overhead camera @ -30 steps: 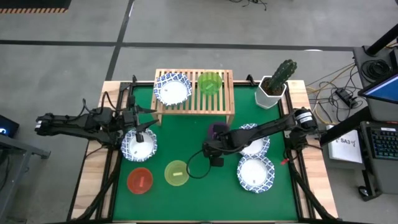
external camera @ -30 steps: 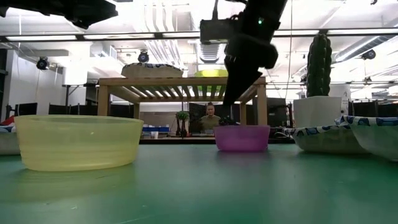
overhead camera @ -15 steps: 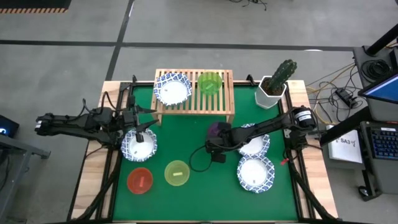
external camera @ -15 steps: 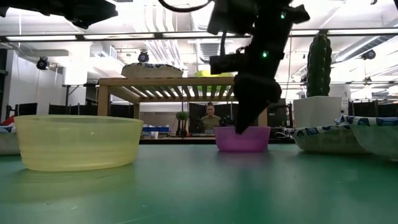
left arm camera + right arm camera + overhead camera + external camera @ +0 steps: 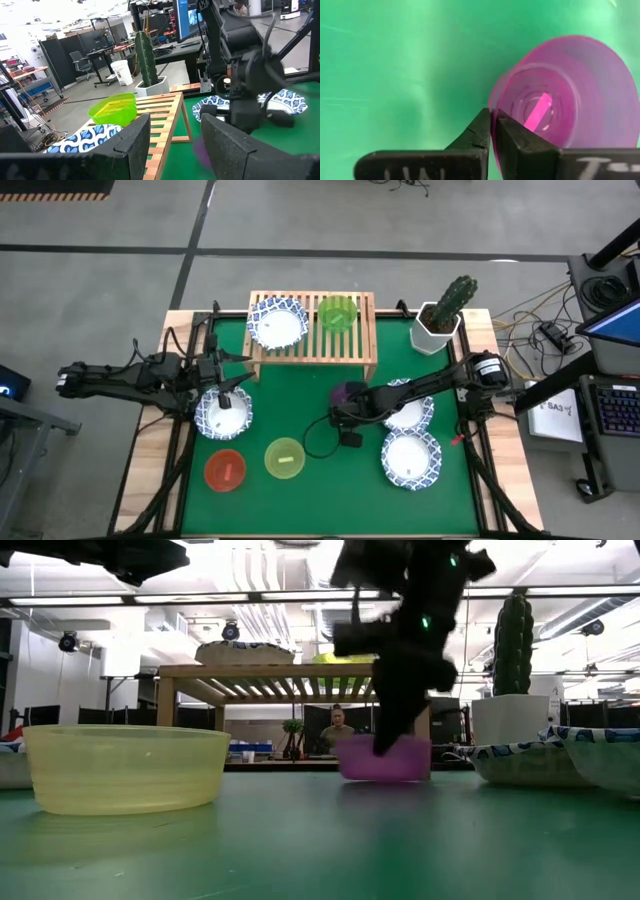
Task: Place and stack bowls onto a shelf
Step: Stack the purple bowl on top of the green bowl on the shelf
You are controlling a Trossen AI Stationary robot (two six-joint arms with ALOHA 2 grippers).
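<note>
High view: right gripper (image 5: 343, 404) is low over the green surface (image 5: 310, 480), just near of the shelf's right end, jaws pinching the rim of the purple bowl (image 5: 345, 392). Right wrist view confirms: both fingers (image 5: 517, 142) are pressed together on the bowl's thin wall, one inside, one outside, and the bowl (image 5: 565, 97) appears tilted against the green surface. Low view: purple bowl (image 5: 385, 758) sits at or just off the surface under the dark gripper (image 5: 392, 740); contact with the surface cannot be told.

Left gripper (image 5: 228, 388) hangs over the left side, above a white blue-rimmed bowl (image 5: 223, 415). Left wrist view shows its jaws spread with nothing between them.

Shelf (image 5: 312, 352), light wood, slatted, stands at the far middle of the surface. On it: one white blue-rimmed bowl (image 5: 277, 323) at the left end, a green bowl (image 5: 337, 313) just right of it; right end of the slats bare.

On the surface, near left: red bowl (image 5: 225, 470), with the yellow bowl (image 5: 284, 458) just to its right. On the right: two more white blue-rimmed bowls, one farther (image 5: 408, 408) partly under the right arm, one nearer (image 5: 410, 459).

Cactus in a white pot (image 5: 440, 317) stands at the far right corner.

Low view also shows a person (image 5: 337, 728) seated far behind the shelf.
</note>
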